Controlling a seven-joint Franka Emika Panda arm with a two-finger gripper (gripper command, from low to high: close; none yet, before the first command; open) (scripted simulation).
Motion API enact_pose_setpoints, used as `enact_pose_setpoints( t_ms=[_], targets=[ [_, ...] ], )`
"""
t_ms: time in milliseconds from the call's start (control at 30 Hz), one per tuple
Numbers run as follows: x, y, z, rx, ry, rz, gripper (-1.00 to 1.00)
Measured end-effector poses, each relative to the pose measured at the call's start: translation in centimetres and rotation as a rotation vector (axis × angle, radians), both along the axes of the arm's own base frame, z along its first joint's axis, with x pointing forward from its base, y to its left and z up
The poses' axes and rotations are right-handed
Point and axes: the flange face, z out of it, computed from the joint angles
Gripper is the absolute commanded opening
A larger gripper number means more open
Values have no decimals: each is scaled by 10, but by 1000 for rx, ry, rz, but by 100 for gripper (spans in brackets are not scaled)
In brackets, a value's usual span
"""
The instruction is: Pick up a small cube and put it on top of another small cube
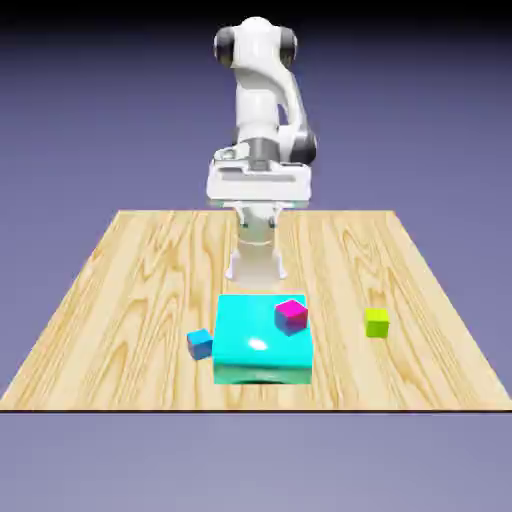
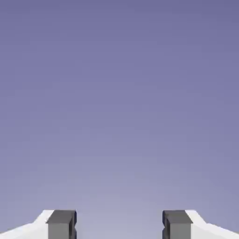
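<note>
No legible text, labels, brands, numbers or signs in either view; cubes, block, table and arm all plain, unmarked surfaces

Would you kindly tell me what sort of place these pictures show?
Most likely a rendered simulation, not a real room: a bare wooden table floating before a plain blue-violet backdrop, with flat-coloured cubes such as the lime cube and blue cube.

White rounded arm [image 1: 258,95], dark joint caps; end effector [image 2: 119,224] white, grey fingertips [image 2: 61,224].

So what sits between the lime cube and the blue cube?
In the exterior view, the big cyan block with the magenta cube on it separates lime cube from blue cube.
</note>
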Motion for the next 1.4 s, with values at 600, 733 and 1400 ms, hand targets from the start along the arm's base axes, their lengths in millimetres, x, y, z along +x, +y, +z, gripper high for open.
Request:
enact_pose_setpoints(
  t_ms=[600, 733, 1400],
  targets=[
    [-94, 246, -220, -396, 447, 1170, 0],
    [-122, 263, -248, -425, 497, 1322, 0],
    [-109, 265, -247, -403, 503, 1279, -100]
  ],
)
